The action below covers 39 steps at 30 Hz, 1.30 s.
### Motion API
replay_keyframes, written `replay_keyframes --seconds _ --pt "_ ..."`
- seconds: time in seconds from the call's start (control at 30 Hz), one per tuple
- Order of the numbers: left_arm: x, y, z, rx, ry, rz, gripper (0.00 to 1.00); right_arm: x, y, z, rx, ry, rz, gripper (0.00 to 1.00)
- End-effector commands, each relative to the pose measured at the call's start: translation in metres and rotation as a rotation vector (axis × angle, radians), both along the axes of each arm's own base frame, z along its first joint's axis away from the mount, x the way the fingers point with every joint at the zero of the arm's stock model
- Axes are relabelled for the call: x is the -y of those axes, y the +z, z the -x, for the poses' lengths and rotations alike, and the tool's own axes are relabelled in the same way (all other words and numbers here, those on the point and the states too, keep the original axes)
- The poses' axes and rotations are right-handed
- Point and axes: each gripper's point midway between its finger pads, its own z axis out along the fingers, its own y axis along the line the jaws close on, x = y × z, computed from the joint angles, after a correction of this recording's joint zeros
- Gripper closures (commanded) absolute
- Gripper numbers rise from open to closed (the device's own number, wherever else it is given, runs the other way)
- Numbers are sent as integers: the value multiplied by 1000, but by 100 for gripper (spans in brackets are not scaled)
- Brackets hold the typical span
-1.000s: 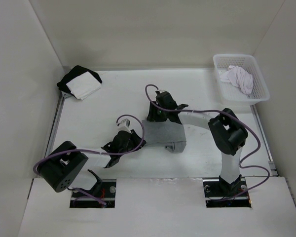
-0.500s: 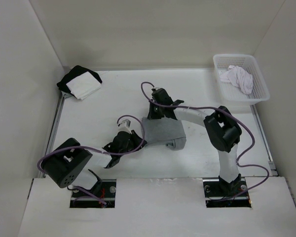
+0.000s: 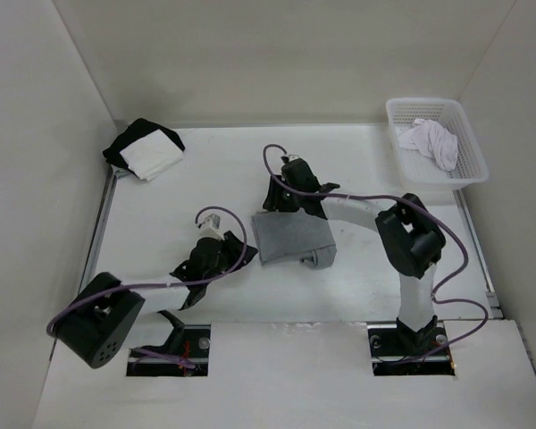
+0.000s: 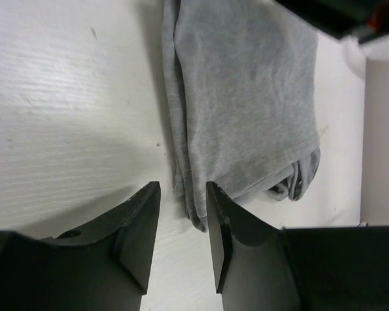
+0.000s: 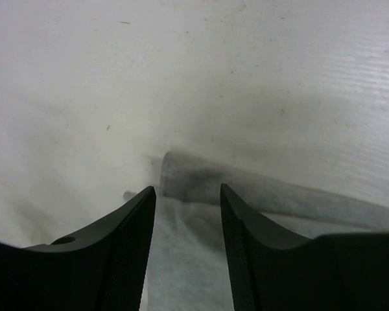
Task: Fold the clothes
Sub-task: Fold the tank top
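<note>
**Top view.** Landmark is the grey top (image 3: 290, 239). It lies mid-table as a compact folded rectangle. Against a second ago, the left gripper (image 3: 235, 254) has backed off and sits just left of the top. The right gripper (image 3: 281, 204) is still at the top's far edge. Judgement: both have let go, so this fold is set down and the task is near done.

Count:
- one grey top
- two grippers
- one basket (image 3: 475, 143) far right of the top, holding one white garment (image 3: 431, 141)
- one black-and-white stack (image 3: 145, 149) far left

**Left wrist.** The left gripper (image 4: 183, 186) has its fingers parted and clamps nothing. The grey top (image 4: 246, 97) lies just beyond the tips, layered edges showing.

**Right wrist.** The right gripper (image 5: 187, 188) has its fingers spread and empty, above the grey top (image 5: 259, 194).
</note>
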Motion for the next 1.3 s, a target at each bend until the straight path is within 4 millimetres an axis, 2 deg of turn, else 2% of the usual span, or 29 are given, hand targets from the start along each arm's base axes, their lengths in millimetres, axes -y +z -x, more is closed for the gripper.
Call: replay_keyframes --seconds 0.0,0.1,0.2,0.27,0.37,0.4,0.43,0.53,0.57,0.63,0.7,0.8,0.97,1.27 --pt "-16 21 -8 73 46 -5 66 0 105 -16 239 -24 -210 50" --pt "-34 36 -14 127 100 -44 65 26 143 -6 343 -54 -284 48" --pt "-50 52 -22 168 157 -101 63 57 165 10 428 -89 -342 48" --pt "-60 61 -28 187 182 -151 62 85 170 22 470 -132 -369 53" --pt "-71 73 -38 200 216 -205 60 128 158 43 491 -221 -383 86" --pt "-74 76 -41 200 222 -212 59 143 151 49 492 -259 -376 93" --pt "-75 79 -44 197 227 -220 58 160 142 54 497 -306 -363 95" --pt "-89 82 -52 178 262 -249 55 206 118 68 521 -443 -302 94" --pt "-92 81 -54 170 270 -249 54 217 113 71 525 -482 -295 89" --pt "-94 82 -57 156 270 -241 54 240 102 79 530 -572 -292 71" --pt "-94 80 -58 141 266 -229 54 252 93 87 533 -624 -307 55" --pt "-98 74 -59 114 281 -216 55 269 85 90 546 -687 -287 45" --pt "-114 78 -60 109 326 -220 56 286 70 89 519 -754 -284 42" --pt "-103 74 -60 110 292 -207 59 284 66 88 498 -746 -323 41"
